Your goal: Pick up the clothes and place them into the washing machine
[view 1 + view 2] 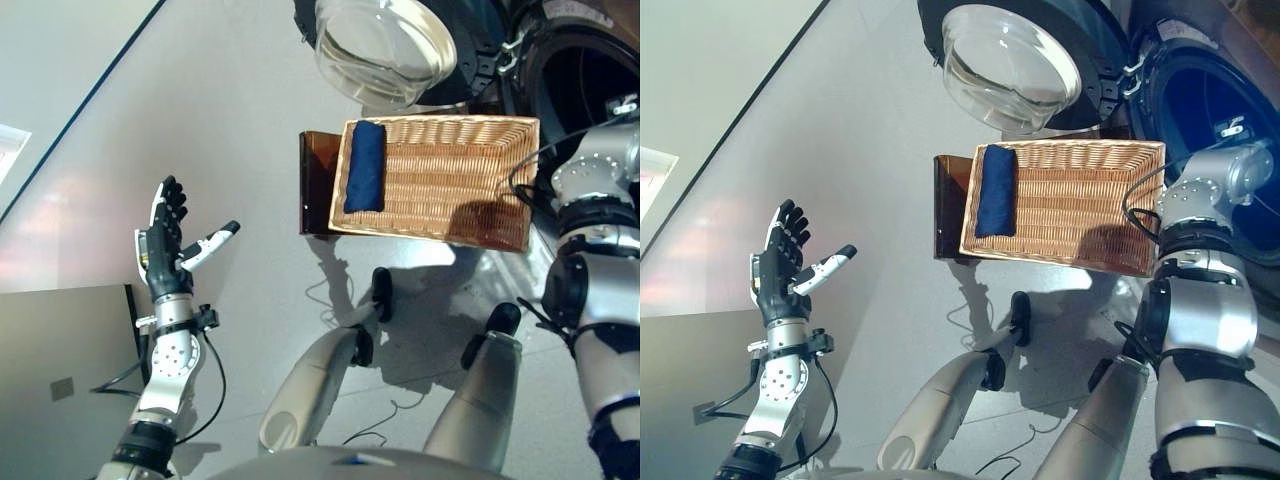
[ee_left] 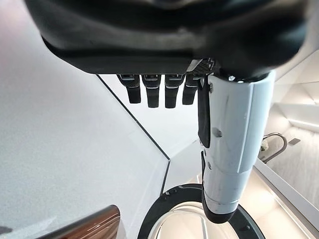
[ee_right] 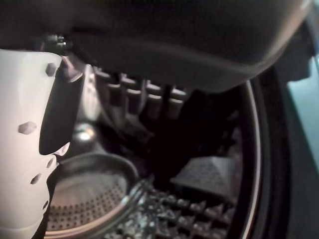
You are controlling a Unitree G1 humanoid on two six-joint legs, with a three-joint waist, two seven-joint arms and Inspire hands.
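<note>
A folded navy cloth (image 1: 366, 166) lies along the left end of a wicker basket (image 1: 480, 215), which rests on a brown stool (image 1: 312, 185). Behind them stands the washing machine, its round glass door (image 1: 385, 50) swung open and its dark drum (image 1: 1210, 90) at the right. My right arm reaches into the drum mouth. In the right wrist view my right hand (image 3: 149, 30) shows its fingers straight with nothing between them and the thumb, above the perforated drum wall (image 3: 89, 199). A dark mass lies deeper inside; what it is stays unclear. My left hand (image 1: 165, 245) is raised open at the left, empty.
A grey panel (image 1: 60, 350) fills the lower left corner beside my left arm. Grey floor (image 1: 230, 120) spreads between my left hand and the stool. The open door hangs just above the basket's far rim.
</note>
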